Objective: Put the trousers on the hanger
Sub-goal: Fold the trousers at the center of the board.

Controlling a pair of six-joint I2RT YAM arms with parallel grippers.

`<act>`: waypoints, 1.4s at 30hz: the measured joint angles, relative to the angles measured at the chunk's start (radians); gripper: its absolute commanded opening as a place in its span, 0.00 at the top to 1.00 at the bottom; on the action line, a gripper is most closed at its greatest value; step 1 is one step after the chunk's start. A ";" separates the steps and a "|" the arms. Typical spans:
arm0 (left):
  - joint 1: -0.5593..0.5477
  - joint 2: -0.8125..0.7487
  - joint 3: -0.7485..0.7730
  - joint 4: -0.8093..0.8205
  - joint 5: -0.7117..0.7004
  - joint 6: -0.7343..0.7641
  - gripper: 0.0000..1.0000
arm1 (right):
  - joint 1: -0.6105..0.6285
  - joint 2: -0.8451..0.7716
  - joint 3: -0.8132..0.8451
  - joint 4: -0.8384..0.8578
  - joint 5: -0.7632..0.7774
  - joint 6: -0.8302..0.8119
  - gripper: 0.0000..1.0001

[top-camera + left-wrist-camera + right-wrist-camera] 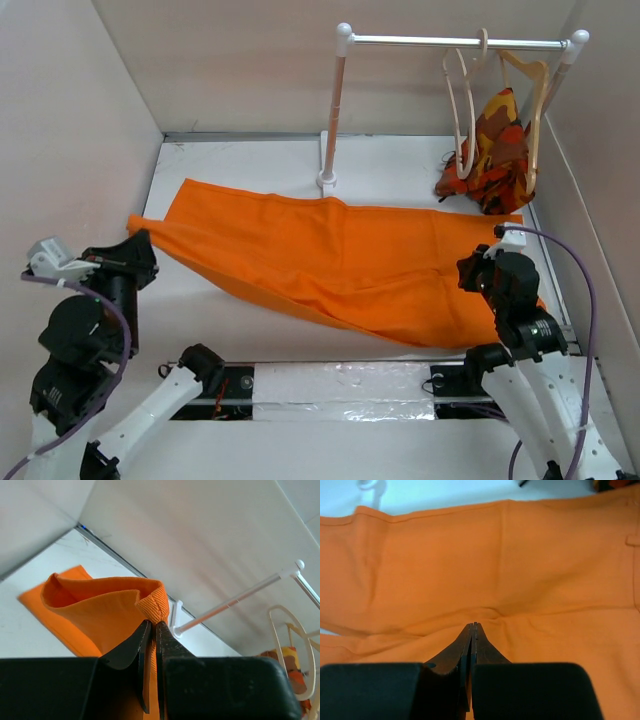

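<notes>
The bright-orange trousers (pixel 340 260) lie stretched across the table from left to right. My left gripper (pixel 140 248) is shut on their left end and holds that hem raised off the table; the left wrist view shows the folded hem (pixel 155 605) pinched between the jaws. My right gripper (pixel 478 272) hovers over the trousers' right part, shut, with the cloth (pixel 480 580) puckering beyond its fingertips. The pale cream hanger (pixel 462 100) hangs empty on the rail (pixel 440 41) at the back right, well away from both grippers.
A darker tan wooden hanger (pixel 532 95) hangs right of the cream one, carrying a patterned orange, red and brown garment (pixel 497 155). The rail's white post (pixel 331 120) stands just behind the trousers' middle. Walls close in the left, back and right sides.
</notes>
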 measured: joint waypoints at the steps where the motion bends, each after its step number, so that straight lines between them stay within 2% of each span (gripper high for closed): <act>1: 0.000 -0.019 0.003 -0.009 -0.017 0.016 1.00 | -0.008 0.015 0.000 -0.007 0.011 0.009 0.92; 2: -0.001 -0.039 0.006 -0.017 -0.030 0.029 1.00 | -0.015 0.032 0.000 -0.015 0.022 0.021 0.74; 4: -0.001 -0.072 0.011 -0.041 -0.047 0.049 1.00 | -0.031 0.064 0.000 -0.031 0.043 0.040 0.52; 5: -0.001 -0.082 0.013 -0.055 -0.053 0.055 1.00 | -0.034 0.073 0.000 -0.040 0.056 0.049 0.34; 6: -0.001 -0.090 0.014 -0.066 -0.059 0.061 1.00 | -0.039 0.080 0.000 -0.050 0.076 0.057 0.29; 13: 0.011 -0.172 0.015 -0.066 -0.106 0.170 1.00 | -0.099 0.103 -0.024 -0.068 0.238 0.144 0.27; 19: 0.017 -0.222 -0.027 0.045 -0.095 0.235 1.00 | -0.326 0.280 -0.042 -0.011 0.282 0.135 0.21; 23: 0.016 -0.224 -0.130 0.047 -0.033 0.226 1.00 | -0.521 0.459 -0.046 0.130 0.203 0.047 0.18; 28: 0.016 -0.255 -0.166 0.027 0.024 0.218 1.00 | -0.686 0.723 -0.032 0.282 0.027 -0.063 0.21; 34: 0.016 -0.278 -0.170 0.050 0.057 0.210 1.00 | -0.720 0.967 0.069 0.361 -0.148 -0.103 0.26; 37: 0.016 -0.278 -0.185 0.062 0.060 0.211 1.00 | -0.731 1.059 0.140 0.399 -0.222 -0.116 0.43; 39: 0.016 -0.278 -0.196 0.071 0.060 0.211 1.00 | -0.739 1.083 0.155 0.413 -0.259 -0.119 0.64; 42: 0.016 -0.279 -0.212 0.084 0.057 0.214 1.00 | -0.753 1.100 0.168 0.417 -0.303 -0.116 0.85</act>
